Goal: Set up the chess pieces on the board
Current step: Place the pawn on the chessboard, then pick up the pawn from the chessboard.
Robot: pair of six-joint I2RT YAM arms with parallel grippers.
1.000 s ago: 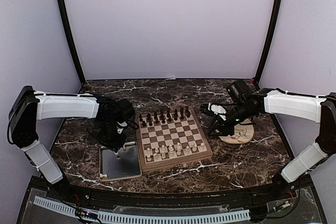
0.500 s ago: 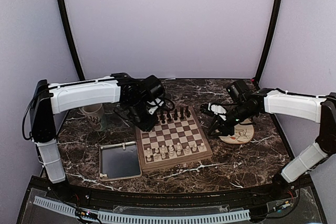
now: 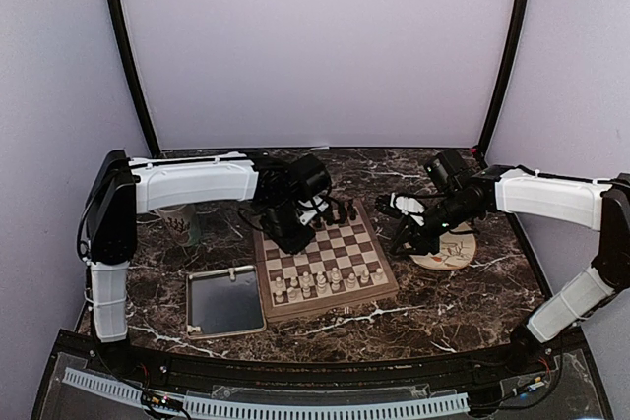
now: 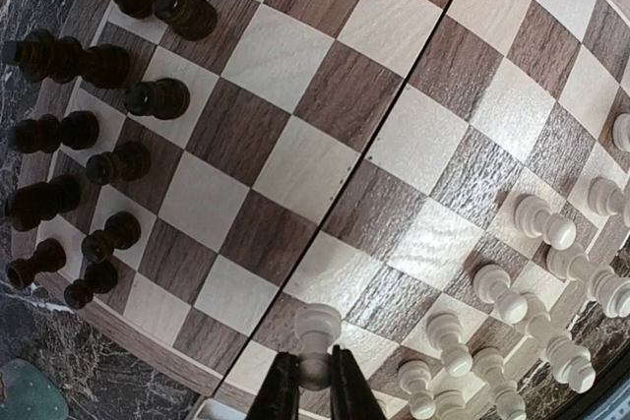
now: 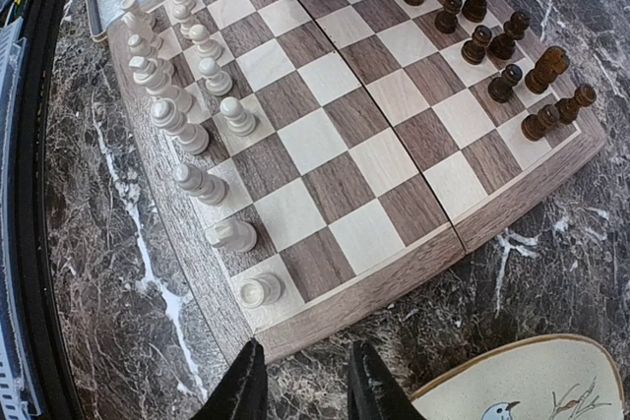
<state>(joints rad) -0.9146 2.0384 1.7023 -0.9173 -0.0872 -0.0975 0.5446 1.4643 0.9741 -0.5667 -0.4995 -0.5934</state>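
Note:
The board [image 3: 340, 243] lies mid-table, dark brown chess pieces [image 3: 310, 216] along its far rows and cream-white ones [image 3: 320, 282] along its near rows. My left gripper [image 3: 292, 234] hangs over the board's left side. In the left wrist view this gripper [image 4: 315, 381] is shut on a cream-white pawn [image 4: 317, 327], held just above a square near the board's edge [image 4: 187, 341]. My right gripper [image 3: 404, 238] stays right of the board. Seen from the right wrist, it [image 5: 302, 381] stands open over bare marble, with nothing between its fingers.
A grey metal tray [image 3: 224, 304] sits left of the board's near corner. A mug [image 3: 177, 221] stands at far left. A round plate with a bird drawing [image 3: 448, 251] lies under the right wrist, its rim close to the right gripper [image 5: 532, 386].
The left arm swung from above the tray, past the board's far-left corner, to over the board's left side, shut throughout. The right arm has not moved.

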